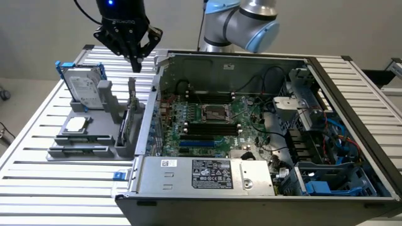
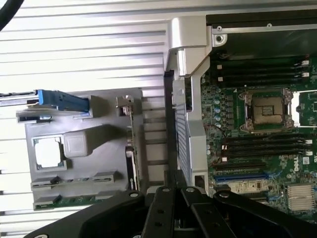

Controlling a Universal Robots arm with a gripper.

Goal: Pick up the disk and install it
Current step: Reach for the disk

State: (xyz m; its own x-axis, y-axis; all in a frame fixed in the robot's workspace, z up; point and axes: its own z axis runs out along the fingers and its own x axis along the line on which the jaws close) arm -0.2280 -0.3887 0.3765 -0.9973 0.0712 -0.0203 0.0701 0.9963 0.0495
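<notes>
Showing the task at an early stage, with nothing yet picked up. Hovering the gripper [image 1: 135, 65] above the slatted tabletop [image 1: 44, 197], jaws pressed fully together and carrying nothing, over the gap between the grey fixture [image 1: 94, 143] and the far corner of the open computer case [image 1: 238, 63].

Leaving the disk [image 1: 84, 87] untouched: standing upright on edge in a slot at the fixture's far end, towards the exterior view's left, white label facing the camera and blue carrier bracket [image 1: 61, 70] framing it. Keeping the gripper well apart from it, higher up and off towards the case.

Looking down from the wrist view past the closed gripper [image 2: 174, 196]: catching the disk [image 2: 62, 101] edge-on as a blue strip at one end of the fixture [image 2: 99, 148], with the small square chip [image 2: 48, 151] lying flat just beside it, and the motherboard [image 2: 262, 124] lying exposed inside the case.

Judging progress as near zero: grasp not made, lift not made, installation not made. Offering, possibly, a vacant blue-lined bay [image 1: 326, 183] at the case's near corner on the exterior view's right, though too cluttered with cables to tell for certain.
</notes>
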